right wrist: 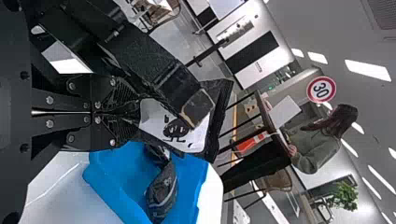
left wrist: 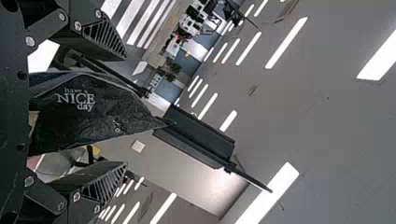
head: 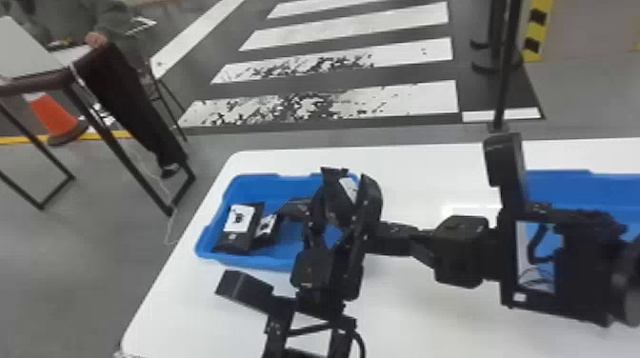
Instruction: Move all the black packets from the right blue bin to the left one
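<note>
Black packet (left wrist: 88, 114) | clamped in right end effector (head: 388, 233), sideways | left end effector (head: 351, 178) — upright, apart

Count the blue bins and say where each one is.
2: the left blue bin, holding black packets, near the left edge of the white table; the right blue bin, at the right, partly behind the right arm.

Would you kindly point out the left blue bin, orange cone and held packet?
Left blue bin (head: 252, 261), head view: near wall.
Orange cone (head: 51, 114), head view: body.
Held packet (right wrist: 153, 117), right wrist view: label.

Head view down over table (head: 428, 323)
</note>
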Robot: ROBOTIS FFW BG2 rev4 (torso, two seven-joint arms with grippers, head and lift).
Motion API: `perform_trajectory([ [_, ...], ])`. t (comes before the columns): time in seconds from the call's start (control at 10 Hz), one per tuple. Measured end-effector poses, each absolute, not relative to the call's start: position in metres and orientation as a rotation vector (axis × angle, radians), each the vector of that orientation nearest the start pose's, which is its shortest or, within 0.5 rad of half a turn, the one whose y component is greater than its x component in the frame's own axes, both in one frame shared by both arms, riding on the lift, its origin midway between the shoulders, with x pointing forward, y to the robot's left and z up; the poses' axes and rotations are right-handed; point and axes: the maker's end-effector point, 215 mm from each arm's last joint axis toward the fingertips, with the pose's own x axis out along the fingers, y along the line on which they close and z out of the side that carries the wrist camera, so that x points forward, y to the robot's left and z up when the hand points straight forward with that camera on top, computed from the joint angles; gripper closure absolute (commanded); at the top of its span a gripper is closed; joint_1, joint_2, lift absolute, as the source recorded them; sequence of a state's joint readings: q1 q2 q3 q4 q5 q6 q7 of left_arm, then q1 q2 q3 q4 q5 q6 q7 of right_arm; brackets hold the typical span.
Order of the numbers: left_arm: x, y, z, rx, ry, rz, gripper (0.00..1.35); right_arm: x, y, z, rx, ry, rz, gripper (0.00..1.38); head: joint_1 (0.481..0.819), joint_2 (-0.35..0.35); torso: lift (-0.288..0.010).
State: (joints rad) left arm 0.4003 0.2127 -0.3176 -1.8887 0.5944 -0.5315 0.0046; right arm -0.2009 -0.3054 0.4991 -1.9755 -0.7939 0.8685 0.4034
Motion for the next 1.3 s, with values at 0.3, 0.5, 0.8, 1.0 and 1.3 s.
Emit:
perform_trajectory([
  [0.3,0.436,0.175,-0.265,-0.514,-0.296,-0.145,1.22,0.397,0.105,-0.29,0.282,0.503,1.248,1.16,0.695,0.35,-0.168],
  [0.5,0.435,0.174,-0.265,-0.514,-0.296,-0.146,1.22,0.401,0.104,-0.287,0.283,0.488,1.241,1.15,0.695,0.35,-0.168],
  [0.8,0.436,0.183,-0.261,-0.497,-0.312,-0.133,1.22,0.417,0.101,-0.286,0.312,0.449,1.221,0.3,0.695,0.35,-0.168],
  [1.0,0.452,0.216,-0.263,-0.361,-0.339,-0.074,1.22,0.428,0.088,-0.289,0.352,0.426,1.188,0.1,0.695,0.35,-0.168],
  [1.3,0.498,0.287,-0.283,0.058,-0.361,0.09,1.21,0.439,0.066,-0.29,0.396,0.409,1.141,0.17,0.695,0.35,-0.168],
])
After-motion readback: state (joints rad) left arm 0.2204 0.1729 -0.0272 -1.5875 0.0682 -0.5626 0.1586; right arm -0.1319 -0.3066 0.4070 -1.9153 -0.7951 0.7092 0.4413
